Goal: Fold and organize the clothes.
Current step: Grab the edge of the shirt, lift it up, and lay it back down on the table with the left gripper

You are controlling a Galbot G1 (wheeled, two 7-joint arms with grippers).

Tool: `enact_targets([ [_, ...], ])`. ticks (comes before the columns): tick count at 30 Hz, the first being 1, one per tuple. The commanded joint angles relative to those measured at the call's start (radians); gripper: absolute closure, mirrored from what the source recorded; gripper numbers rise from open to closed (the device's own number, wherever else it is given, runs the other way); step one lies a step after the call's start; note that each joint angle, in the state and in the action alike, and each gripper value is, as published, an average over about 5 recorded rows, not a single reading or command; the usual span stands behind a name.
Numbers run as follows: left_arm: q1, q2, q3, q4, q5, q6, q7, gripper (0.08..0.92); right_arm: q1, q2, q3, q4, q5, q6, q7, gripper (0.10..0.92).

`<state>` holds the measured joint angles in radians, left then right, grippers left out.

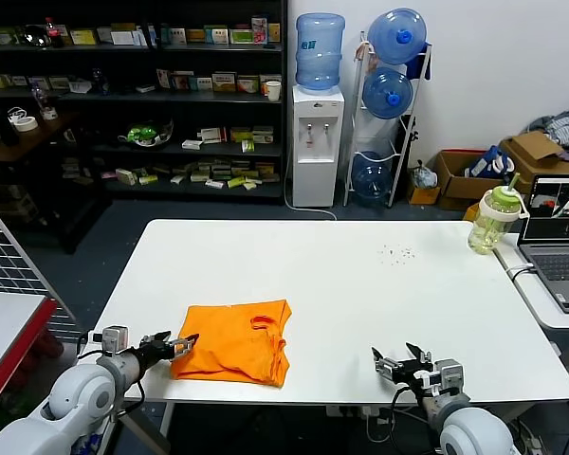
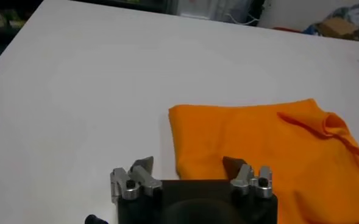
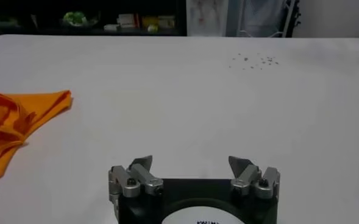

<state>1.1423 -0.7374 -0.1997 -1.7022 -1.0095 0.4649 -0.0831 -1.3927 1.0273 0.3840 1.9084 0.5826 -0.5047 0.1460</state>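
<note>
The bright orange T-shirt (image 1: pixel 235 341) lies folded into a rough rectangle on the white table (image 1: pixel 360 284), near the front left edge, plain side up. It also shows in the left wrist view (image 2: pixel 264 146) and at the edge of the right wrist view (image 3: pixel 14 122). My left gripper (image 1: pixel 183 345) is open and empty at the shirt's left edge; one fingertip (image 2: pixel 233 164) is over the cloth, the other over bare table. My right gripper (image 1: pixel 398 361) is open and empty over bare table near the front right edge, well clear of the shirt.
A green drink bottle (image 1: pixel 494 216) and a laptop (image 1: pixel 558 237) stand at the far right. Small dark specks (image 1: pixel 396 252) lie on the table's far right part. Shelves, a water dispenser and water jugs stand behind the table.
</note>
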Motion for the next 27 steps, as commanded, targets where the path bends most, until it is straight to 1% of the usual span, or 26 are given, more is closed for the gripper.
enact_targets([
  [1, -0.007, -0.006, 0.015, 0.032, 0.023, -0.003, 0.022, 0.255, -0.001, 0.000, 0.001, 0.001, 0.000, -0.001, 0.003, 0.203],
  [15, 0.009, -0.011, 0.005, -0.006, 0.022, -0.017, 0.017, 0.662, -0.002, 0.001, 0.000, 0.001, -0.001, -0.001, 0.007, 0.203],
  [18, 0.019, -0.010, -0.008, -0.038, 0.028, -0.028, 0.010, 0.749, -0.002, 0.002, -0.001, 0.001, -0.001, 0.000, 0.007, 0.203],
  [22, 0.036, -0.007, -0.030, -0.117, 0.047, -0.031, -0.012, 0.860, -0.003, 0.005, -0.001, -0.001, -0.002, 0.003, 0.006, 0.203],
  [24, 0.047, 0.000, -0.037, -0.164, 0.072, -0.026, -0.027, 0.895, -0.004, 0.005, -0.001, -0.002, -0.003, 0.004, 0.006, 0.203],
  [27, 0.067, 0.018, -0.048, -0.232, 0.131, -0.006, -0.048, 0.906, -0.001, 0.003, 0.000, -0.003, -0.002, 0.007, 0.004, 0.203],
])
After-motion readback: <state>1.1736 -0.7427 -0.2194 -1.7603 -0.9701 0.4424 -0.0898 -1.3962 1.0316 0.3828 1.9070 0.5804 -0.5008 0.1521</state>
